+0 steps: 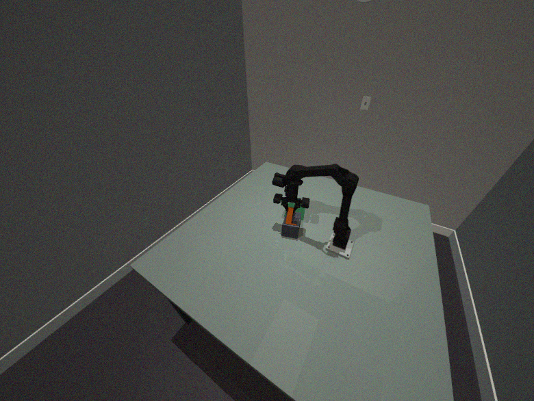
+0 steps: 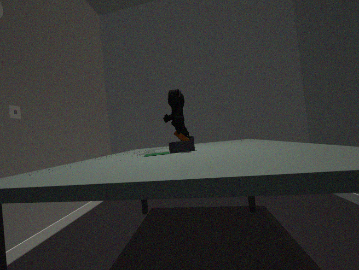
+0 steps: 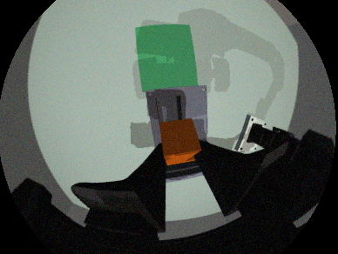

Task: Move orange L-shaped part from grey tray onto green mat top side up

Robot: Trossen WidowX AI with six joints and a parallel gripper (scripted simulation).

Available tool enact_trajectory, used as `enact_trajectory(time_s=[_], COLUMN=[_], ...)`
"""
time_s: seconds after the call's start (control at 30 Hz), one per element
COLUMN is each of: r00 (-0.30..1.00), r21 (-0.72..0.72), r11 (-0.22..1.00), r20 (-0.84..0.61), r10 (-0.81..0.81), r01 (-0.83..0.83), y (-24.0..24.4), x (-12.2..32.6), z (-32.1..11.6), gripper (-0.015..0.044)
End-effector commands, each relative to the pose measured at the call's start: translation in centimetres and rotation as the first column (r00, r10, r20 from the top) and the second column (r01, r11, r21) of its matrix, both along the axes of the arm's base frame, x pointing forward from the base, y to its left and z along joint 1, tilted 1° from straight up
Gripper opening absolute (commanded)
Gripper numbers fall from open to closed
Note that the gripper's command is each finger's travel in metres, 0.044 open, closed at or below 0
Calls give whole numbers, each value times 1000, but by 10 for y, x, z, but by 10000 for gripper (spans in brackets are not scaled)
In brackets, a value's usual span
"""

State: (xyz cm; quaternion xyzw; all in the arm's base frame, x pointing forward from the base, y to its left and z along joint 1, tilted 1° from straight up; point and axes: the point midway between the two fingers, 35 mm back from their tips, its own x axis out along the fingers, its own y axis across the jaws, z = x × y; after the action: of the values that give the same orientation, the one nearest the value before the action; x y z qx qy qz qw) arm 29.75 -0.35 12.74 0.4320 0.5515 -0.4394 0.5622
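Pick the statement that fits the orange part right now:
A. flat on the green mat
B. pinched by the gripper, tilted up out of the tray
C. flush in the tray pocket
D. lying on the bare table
B: the gripper is shut on the orange part, which slants up from the grey tray; the green mat bears nothing.

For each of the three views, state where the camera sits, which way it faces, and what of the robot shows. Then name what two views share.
Top: high in the room, looking down at the table; whole arm visible.
Exterior: near table height, looking level at the grey tray; arm end-on.
Wrist: on the arm, looking down past the gripper, shut on the orange part.
Shared: top and wrist both show the green mat.
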Motion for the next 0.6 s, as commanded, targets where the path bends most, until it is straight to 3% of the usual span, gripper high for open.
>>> enact_trajectory(time_s=[0.0,0.57], r00=[1000,1000], r21=[9,9], r11=[1000,1000], r20=[1,0], r10=[-4,-4], r01=[4,4], y=[2,2], x=[-1,-1], z=[8,35], gripper=[0,0])
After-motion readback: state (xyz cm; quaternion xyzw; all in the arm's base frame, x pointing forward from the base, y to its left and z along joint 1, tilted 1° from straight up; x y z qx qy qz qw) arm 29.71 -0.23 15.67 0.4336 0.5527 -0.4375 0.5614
